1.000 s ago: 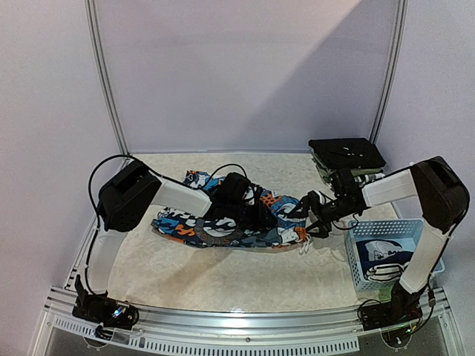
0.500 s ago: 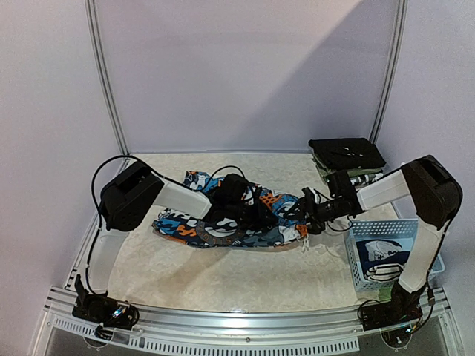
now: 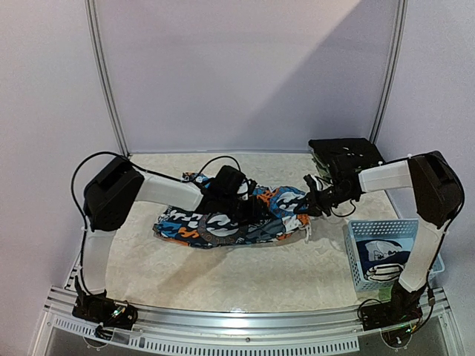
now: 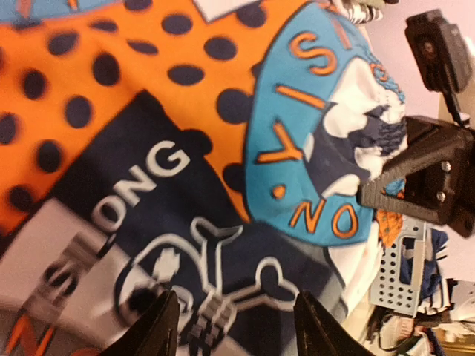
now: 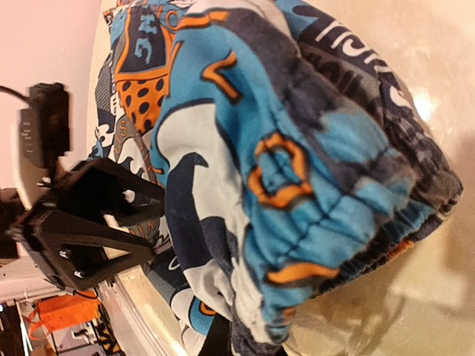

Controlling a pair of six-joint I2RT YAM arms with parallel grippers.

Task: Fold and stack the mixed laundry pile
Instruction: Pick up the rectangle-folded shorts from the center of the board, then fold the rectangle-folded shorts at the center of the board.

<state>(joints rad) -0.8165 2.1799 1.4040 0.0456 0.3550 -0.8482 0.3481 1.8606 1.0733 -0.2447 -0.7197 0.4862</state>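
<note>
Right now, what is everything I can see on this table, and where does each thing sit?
printed garment: one, orange, blue, white and dark, spread across the middle of the table
black folded cloth: one, black, on top of a stack at the back right corner
basket: one, pale blue lattice, near right side
cloth in the basket: one, dark with white print, lying inside the basket
table: one, pale mottled top, under everything
left gripper: one, black, open over the middle of the printed garment
right gripper: one, black, shut on the printed garment's right edge
</note>
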